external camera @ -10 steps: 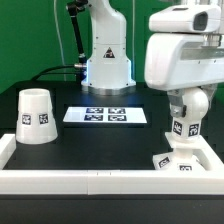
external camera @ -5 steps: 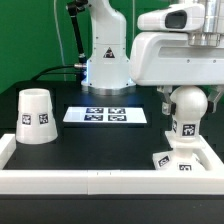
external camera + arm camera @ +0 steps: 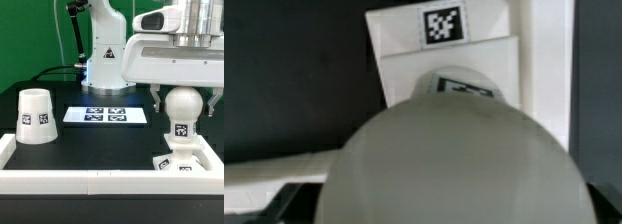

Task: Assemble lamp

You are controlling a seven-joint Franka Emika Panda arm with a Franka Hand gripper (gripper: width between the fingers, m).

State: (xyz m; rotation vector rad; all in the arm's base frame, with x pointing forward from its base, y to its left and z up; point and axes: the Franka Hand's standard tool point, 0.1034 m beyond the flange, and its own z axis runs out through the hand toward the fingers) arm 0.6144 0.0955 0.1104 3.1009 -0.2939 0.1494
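White bulb (image 3: 182, 108) on base (image 3: 180, 160), between wide-apart jaws

The bulb (image 3: 452, 165) fills the lower half of the wrist view as a soft grey blur cut by the bottom edge, covering most of the base (image 3: 446, 62) below it, so only the base's tagged top strip and part of a second tag show past its rim. In the exterior view, the arm (image 3: 175, 50) runs off the top and right edges at upper right; the gripper (image 3: 183, 101) shows only as pale grey angled fingers (image 3: 157, 98) either side of the bulb (image 3: 183, 104), contact unreadable. The base (image 3: 180, 160) at lower right is partly masked by the white tray wall (image 3: 90, 181); its tag patterns are too small to read.
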